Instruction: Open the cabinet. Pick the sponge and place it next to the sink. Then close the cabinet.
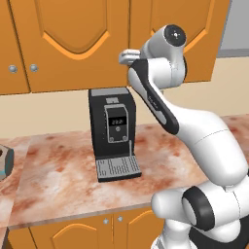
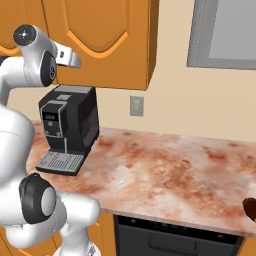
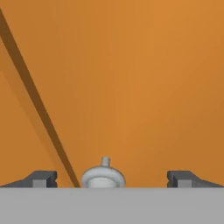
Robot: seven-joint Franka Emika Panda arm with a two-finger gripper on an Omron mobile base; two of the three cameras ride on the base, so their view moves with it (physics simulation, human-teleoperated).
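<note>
In the hand view the gripper (image 3: 112,178) stands with its two dark finger tips (image 3: 40,178) spread wide apart, nothing held between them. Midway between the tips sits the round silver knob (image 3: 103,176) of the cabinet (image 3: 131,87), seen from close in — the tips flank it on either side and touch neither it nor the orange door face behind. A dark slanting line (image 3: 37,98) runs across the door surface from the upper left down toward the knob.

From the base views the white arm (image 1: 170,102) rises and bends up to the wall cabinets (image 1: 73,39), its hand end close to the lower part of an arched-panel door (image 2: 100,35), which is shut. Whether the hand touches the wood cannot be told from these two views.

Below the hand, a black coffee machine (image 1: 113,131) with a small display and a grey drip grille stands on the mottled reddish countertop (image 1: 63,175), against the pale wall. A wall outlet (image 2: 136,106) sits to the right of the machine, and a grey-framed window (image 2: 225,32) is further right. Two small silver knobs (image 1: 23,68) mark the neighbouring double doors to the left — and orange base cabinets (image 1: 97,231) run under the counter
</note>
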